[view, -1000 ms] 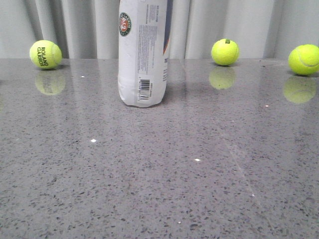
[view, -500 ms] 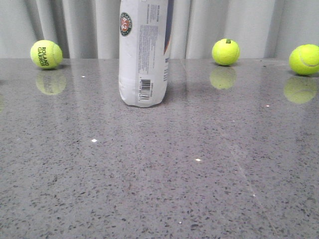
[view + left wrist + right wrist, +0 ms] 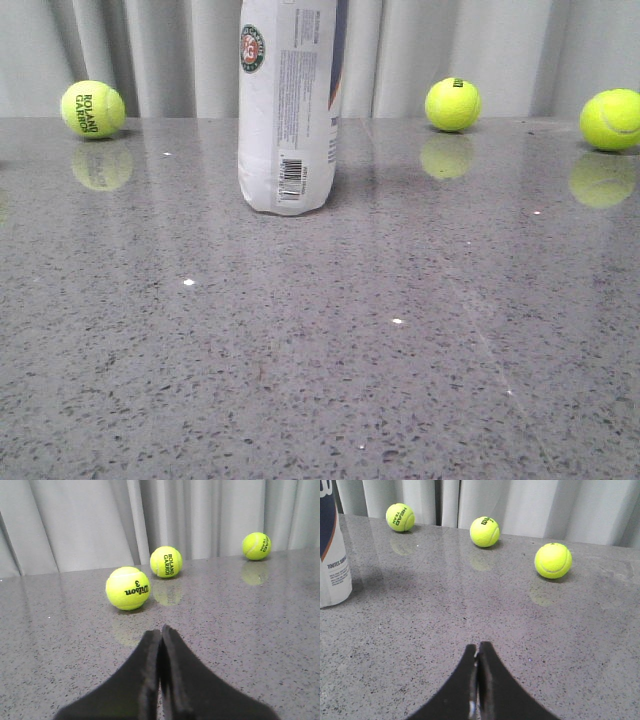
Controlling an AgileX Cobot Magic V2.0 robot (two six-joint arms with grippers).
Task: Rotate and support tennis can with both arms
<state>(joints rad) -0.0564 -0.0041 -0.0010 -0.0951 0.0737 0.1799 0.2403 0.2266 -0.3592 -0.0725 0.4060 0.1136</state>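
Observation:
The tennis can (image 3: 287, 105) stands upright on the grey table at the back centre in the front view, white with a round emblem, small print and a barcode near its base. Its top is cut off by the frame. Its lower part with a navy band shows at the edge of the right wrist view (image 3: 332, 555). My left gripper (image 3: 161, 630) is shut and empty, low over the table, away from the can. My right gripper (image 3: 477, 647) is shut and empty, with the can off to one side. Neither arm shows in the front view.
Yellow-green tennis balls lie along the table's back edge before a grey curtain: one (image 3: 92, 109) left of the can, two (image 3: 452, 104) (image 3: 610, 119) to its right. The left wrist view shows three balls, the nearest (image 3: 128, 588) just ahead of the fingers.
The front view has shifted very slightly; the can and the balls stay where they were.

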